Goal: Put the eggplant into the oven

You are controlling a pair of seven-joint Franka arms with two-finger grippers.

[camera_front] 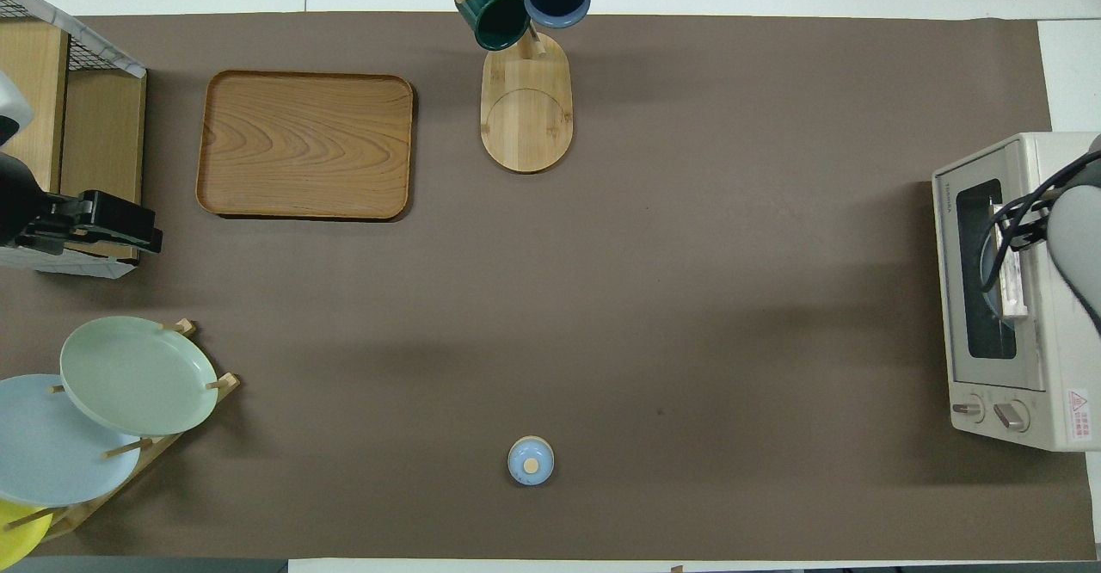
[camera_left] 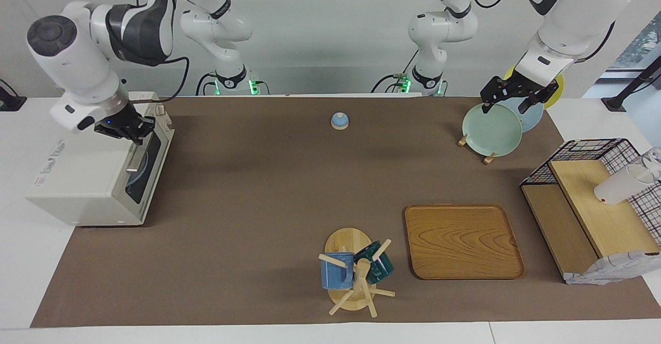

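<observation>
The off-white oven (camera_left: 77, 178) stands at the right arm's end of the table with its dark glass door (camera_left: 150, 163) closed. In the overhead view the oven (camera_front: 1032, 401) shows its door and bar handle (camera_front: 1013, 285) from above. The eggplant is hidden; only a pale blue plate (camera_left: 138, 172) shows faintly through the glass. My right gripper (camera_left: 129, 128) is shut, holds nothing I can see, and hangs just over the door's top edge. My left gripper (camera_left: 505, 106) waits open above the plate rack.
A green plate (camera_left: 491, 129) leans in the rack at the left arm's end, beside a wire and wood shelf (camera_left: 594, 204) holding a white cup (camera_left: 619, 186). A wooden tray (camera_left: 462, 240), a mug tree (camera_left: 356, 274) and a small blue bell (camera_left: 340, 121) stand mid-table.
</observation>
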